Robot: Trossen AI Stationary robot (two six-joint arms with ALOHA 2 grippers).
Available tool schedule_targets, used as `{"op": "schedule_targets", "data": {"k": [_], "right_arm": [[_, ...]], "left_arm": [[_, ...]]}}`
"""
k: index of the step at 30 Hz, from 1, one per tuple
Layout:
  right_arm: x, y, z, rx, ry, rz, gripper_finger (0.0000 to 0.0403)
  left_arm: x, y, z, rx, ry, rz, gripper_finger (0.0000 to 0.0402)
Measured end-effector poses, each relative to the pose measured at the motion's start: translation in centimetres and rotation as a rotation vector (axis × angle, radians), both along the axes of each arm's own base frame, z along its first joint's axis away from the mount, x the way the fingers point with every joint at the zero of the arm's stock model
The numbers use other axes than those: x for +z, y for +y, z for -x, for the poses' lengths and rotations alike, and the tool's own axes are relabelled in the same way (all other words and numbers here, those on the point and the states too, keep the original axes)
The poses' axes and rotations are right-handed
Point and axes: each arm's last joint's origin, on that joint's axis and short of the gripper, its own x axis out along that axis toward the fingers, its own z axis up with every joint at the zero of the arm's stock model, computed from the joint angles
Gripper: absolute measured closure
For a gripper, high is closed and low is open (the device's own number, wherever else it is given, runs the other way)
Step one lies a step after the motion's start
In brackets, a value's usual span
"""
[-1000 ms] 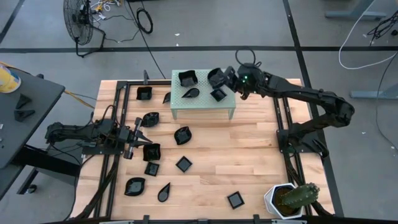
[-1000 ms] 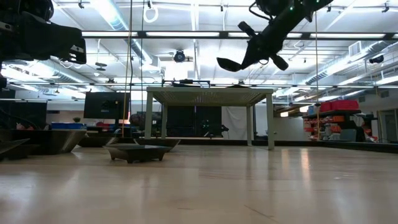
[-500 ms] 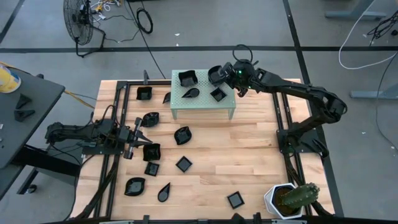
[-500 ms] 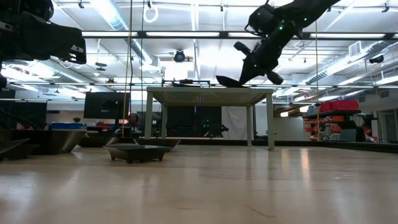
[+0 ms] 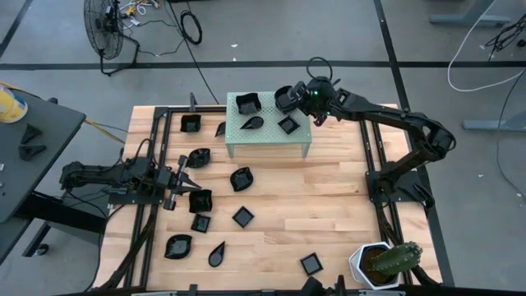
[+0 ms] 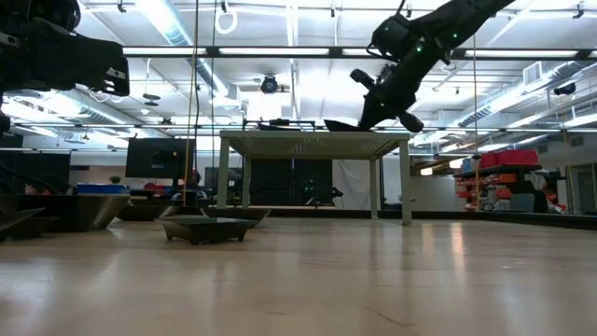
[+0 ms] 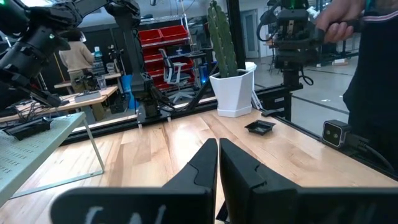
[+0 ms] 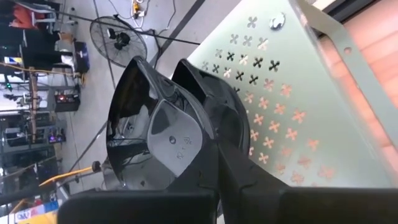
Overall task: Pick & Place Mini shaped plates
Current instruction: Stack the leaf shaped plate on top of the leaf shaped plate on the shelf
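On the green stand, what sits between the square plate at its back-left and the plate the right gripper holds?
Nothing: in the high view, bare perforated stand top separates the square plate from the held plate in the right gripper.

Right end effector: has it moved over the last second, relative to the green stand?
Yes. The right end effector, shut on a black plate, has moved left and down toward the stand, bringing the plate onto its top at the far right corner.
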Motion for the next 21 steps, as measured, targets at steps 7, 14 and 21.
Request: {"op": "schedule_targets", "data": {"k": [7,14,21], "right_arm": [[0.0,-0.2,0.1,0.023,0.001,-0.002,0.0403],[-0.1,-0.4,0.3,0.049,0.02,0.0,0.0403],[0.6,0.0,1.0,0.067,0.033,0.012,0.0403]], "left_arm": [[0.0,0.0,0.0,0.0,0.0,0.0,0.0378],[0.0,0.0,0.0,0.0,0.0,0.0,0.0378],[0.0,0.0,0.0,0.0,0.0,0.0,0.0378]]}}
